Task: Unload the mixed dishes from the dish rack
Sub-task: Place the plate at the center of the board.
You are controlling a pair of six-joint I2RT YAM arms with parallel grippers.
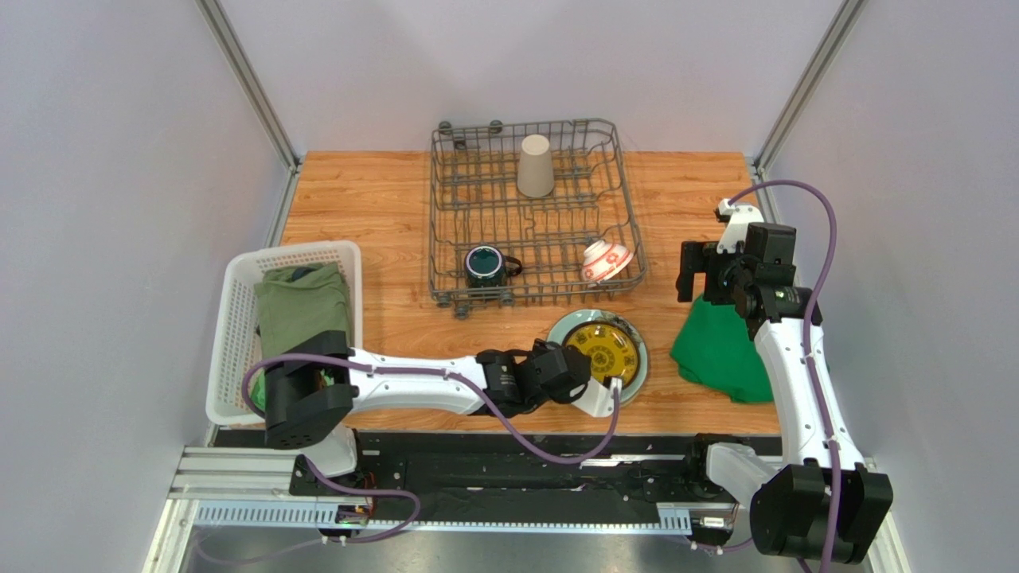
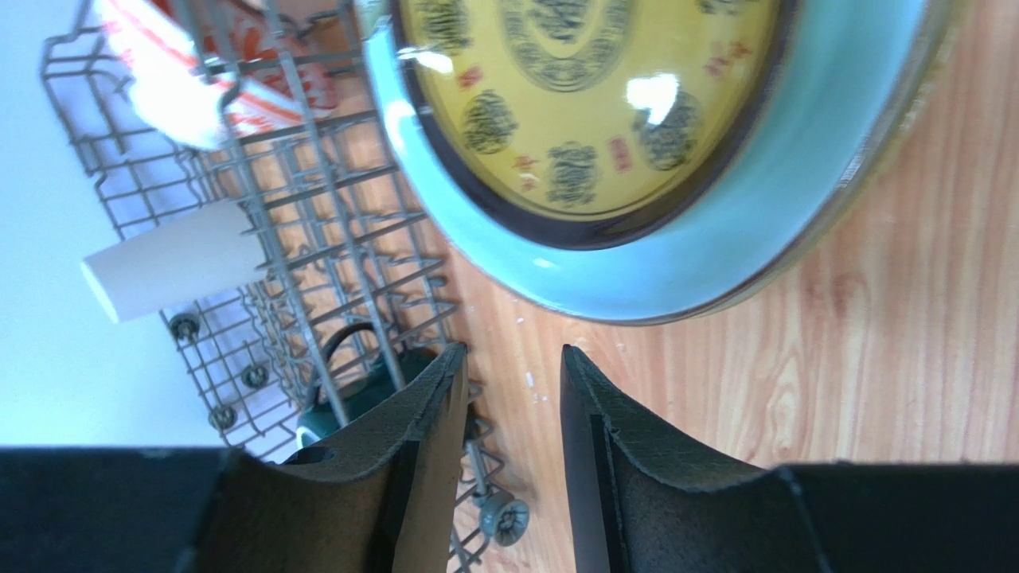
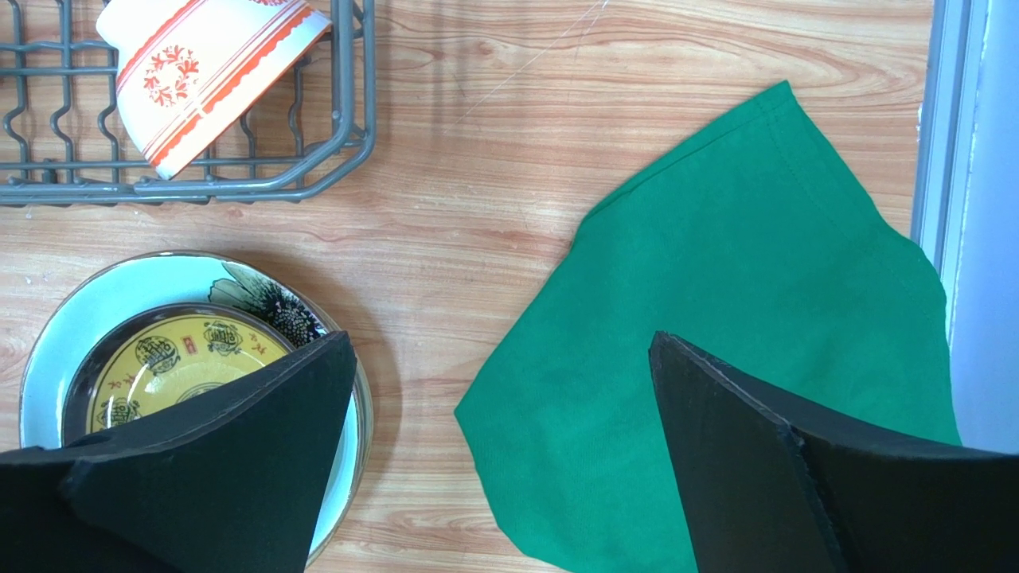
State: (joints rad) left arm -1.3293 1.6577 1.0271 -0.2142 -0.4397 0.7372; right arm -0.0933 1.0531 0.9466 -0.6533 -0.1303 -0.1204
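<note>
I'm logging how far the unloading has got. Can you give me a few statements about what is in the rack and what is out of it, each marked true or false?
1. The yellow patterned plate lies on the pale green plate on the table, outside the dish rack. True.
2. The dark teal mug stands on the table. False: it sits inside the rack, near its front left corner.
3. The beige tumbler is in the rack's far half. True.
4. The right gripper has its jaws shut on the green cloth. False: the jaws are wide open above the cloth, holding nothing.
5. The red-and-white bowl is in the white basket. False: it lies in the rack's front right corner.
</note>
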